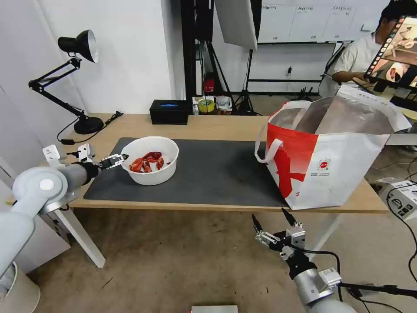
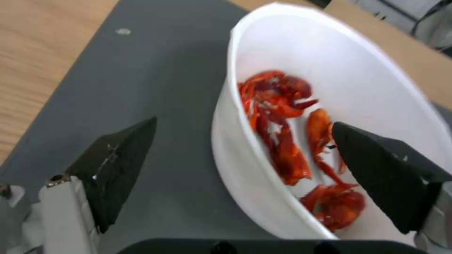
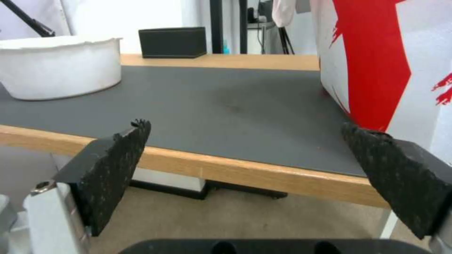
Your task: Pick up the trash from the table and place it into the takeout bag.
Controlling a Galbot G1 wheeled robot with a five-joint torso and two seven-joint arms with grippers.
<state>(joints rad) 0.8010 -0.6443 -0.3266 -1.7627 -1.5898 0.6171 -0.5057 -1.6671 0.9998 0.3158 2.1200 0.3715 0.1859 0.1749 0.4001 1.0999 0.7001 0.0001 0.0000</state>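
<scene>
Beige floor lies nearest, below the table (image 1: 226, 126) edge. Right gripper (image 1: 270, 221) hangs over it, in front of and slightly above the table's near edge, fingers spread wide and empty, idle.

Landmark: dark grey mat (image 1: 213, 169) on the light-wood top.
- Bowl (image 1: 150, 160), white, round, red crayfish shells (image 1: 147, 161) inside, sits on the mat's left part.
- Left gripper (image 1: 118, 160) is at the bowl's left rim, parted. In the left wrist view one fingertip (image 2: 123, 155) is outside the wall over the mat and the other (image 2: 376, 162) is inside over the shells, so the rim runs between them. Not yet closed on it.
- Takeout bag (image 1: 325, 161) stands open at the mat's right end, well apart from the bowl.
- Black box (image 1: 169, 111) sits beyond the mat's far edge.

Judgement: left arm is clearly nearer; the grasp turns on pinching the thin wall squarely.
</scene>
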